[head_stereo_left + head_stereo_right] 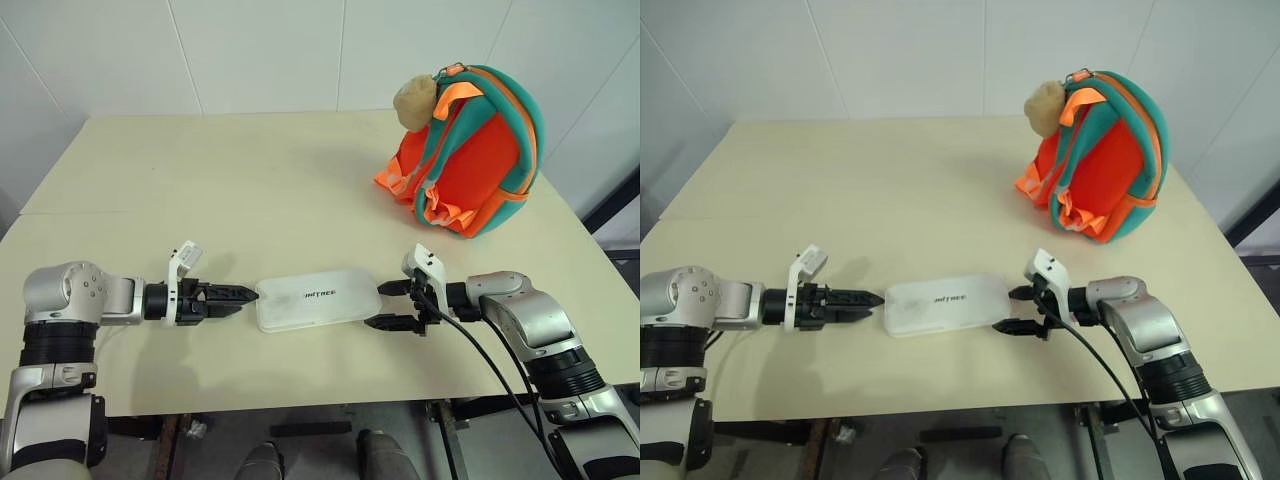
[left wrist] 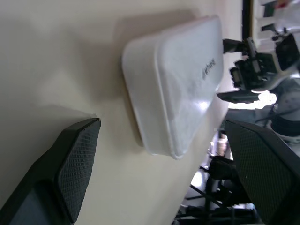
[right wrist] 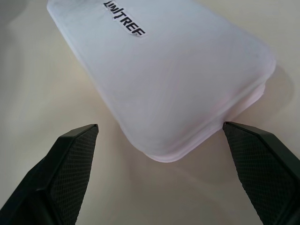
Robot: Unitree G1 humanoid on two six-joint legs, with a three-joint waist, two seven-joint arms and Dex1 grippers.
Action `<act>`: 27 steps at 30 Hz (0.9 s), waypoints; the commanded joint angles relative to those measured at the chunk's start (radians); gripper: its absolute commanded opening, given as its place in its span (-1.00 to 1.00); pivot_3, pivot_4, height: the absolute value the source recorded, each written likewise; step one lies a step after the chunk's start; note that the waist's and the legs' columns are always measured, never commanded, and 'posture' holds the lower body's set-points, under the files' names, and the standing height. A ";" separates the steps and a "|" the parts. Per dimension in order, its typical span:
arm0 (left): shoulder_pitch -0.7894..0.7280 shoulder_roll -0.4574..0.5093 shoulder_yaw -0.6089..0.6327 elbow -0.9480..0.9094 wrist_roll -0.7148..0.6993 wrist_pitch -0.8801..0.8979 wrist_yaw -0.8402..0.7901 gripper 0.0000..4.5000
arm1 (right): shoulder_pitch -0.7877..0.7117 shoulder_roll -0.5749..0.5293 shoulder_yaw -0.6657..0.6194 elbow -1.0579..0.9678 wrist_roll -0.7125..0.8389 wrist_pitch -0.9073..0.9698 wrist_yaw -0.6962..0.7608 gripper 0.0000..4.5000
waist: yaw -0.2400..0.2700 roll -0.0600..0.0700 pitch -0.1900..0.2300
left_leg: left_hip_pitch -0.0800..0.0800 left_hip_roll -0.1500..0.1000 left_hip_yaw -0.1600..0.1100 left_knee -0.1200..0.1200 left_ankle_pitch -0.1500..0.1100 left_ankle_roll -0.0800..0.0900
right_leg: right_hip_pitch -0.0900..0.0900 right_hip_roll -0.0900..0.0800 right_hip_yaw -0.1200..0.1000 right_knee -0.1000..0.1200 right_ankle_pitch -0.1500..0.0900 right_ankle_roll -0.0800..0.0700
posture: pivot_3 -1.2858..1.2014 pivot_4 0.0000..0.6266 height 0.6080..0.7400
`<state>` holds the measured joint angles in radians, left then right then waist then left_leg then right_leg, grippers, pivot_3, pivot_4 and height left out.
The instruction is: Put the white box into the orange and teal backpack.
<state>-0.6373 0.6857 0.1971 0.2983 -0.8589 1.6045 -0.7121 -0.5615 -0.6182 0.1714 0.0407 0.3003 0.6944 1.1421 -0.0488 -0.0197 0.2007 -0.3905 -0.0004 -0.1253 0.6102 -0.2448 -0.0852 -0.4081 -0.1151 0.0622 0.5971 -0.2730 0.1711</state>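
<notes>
The right gripper (image 1: 397, 305) has its two black fingers spread wide apart, one on each side of the right end of the white box (image 1: 317, 298). The fingers are just beside that end and hold nothing. The left gripper (image 1: 238, 299) points at the left end of the box, and the left wrist view shows its fingers (image 2: 70, 164) spread wide too, with nothing between them.

The box lies flat on the cream table (image 1: 240, 190), near the front edge, between both grippers. It has dark letters on top.

The orange and teal backpack (image 1: 470, 155) stands well apart, at the far right of the table. A tan plush toy (image 1: 414, 101) sits at its top.
</notes>
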 commanded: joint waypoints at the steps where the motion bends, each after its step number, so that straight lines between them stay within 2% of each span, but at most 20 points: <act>1: 0.048 -0.054 0.050 -0.032 -0.080 0.010 0.094 0.99 | 0.005 0.002 -0.007 -0.040 0.023 -0.008 0.000 1.00 | 0.003 0.000 0.000 | 0.000 0.000 0.000 0.000 0.000 0.000 | 0.000 0.000 0.000 0.000 0.000 0.000 | 0.03 -0.52 1.00; 7: 0.057 -0.150 0.137 0.018 -0.171 0.010 0.232 0.99 | 0.001 0.000 -0.005 -0.041 0.025 -0.020 0.009 1.00 | 0.019 0.000 0.000 | 0.001 0.000 0.000 0.002 0.000 -0.001 | 0.000 0.000 0.000 0.002 0.000 0.000 | 0.03 -0.52 1.00; 12: 0.044 -0.243 0.196 0.052 -0.344 0.010 0.335 0.99 | -0.008 0.032 -0.006 -0.050 0.025 -0.065 0.003 1.00 | 0.023 0.000 0.000 | 0.000 -0.001 0.000 0.002 0.001 -0.001 | 0.000 0.000 0.000 0.002 0.000 0.000 | 0.03 -0.52 1.00; 15: 0.048 -0.248 0.187 0.043 -0.399 0.010 0.390 0.99 | 0.000 0.043 -0.011 -0.064 0.018 -0.148 0.016 1.00 | 0.021 0.000 0.000 | 0.000 -0.001 0.000 0.002 0.001 -0.001 | -0.001 0.000 0.000 0.002 0.000 0.000 | 0.03 -0.52 1.00; 21: 0.059 -0.249 0.173 0.050 -0.500 0.010 0.479 0.99 | 0.014 0.042 -0.025 -0.058 0.023 -0.157 0.007 1.00 | 0.020 0.000 0.000 | 0.000 -0.001 0.000 0.002 0.001 -0.001 | -0.001 0.000 0.000 0.002 0.000 0.000 | 0.03 -0.52 1.00; 24: 0.069 -0.240 0.165 0.051 -0.549 0.010 0.512 0.74 | 0.028 0.036 -0.033 -0.061 0.021 -0.163 0.001 1.00 | 0.021 0.000 0.000 | 0.000 -0.001 0.000 0.002 0.001 -0.001 | -0.001 0.000 0.000 0.002 0.000 0.000 | 0.03 -0.52 1.00; 27: 0.076 -0.230 0.161 0.055 -0.601 0.010 0.539 0.36 | 0.045 0.025 -0.047 -0.067 0.021 -0.167 -0.007 1.00 | 0.020 0.000 0.000 | 0.000 -0.001 0.000 0.002 0.001 -0.001 | -0.001 0.000 0.000 0.002 0.000 0.000 | 0.03 -0.52 1.00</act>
<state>-0.5657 0.4499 0.3611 0.3624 -1.3998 1.6130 -0.1788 -0.5191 -0.5838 0.1469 0.0233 0.2987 0.5471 1.1315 -0.0283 -0.0199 0.2007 -0.3905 -0.0010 -0.1251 0.6119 -0.2438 -0.0862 -0.4089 -0.1154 0.0625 0.5991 -0.2727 0.1707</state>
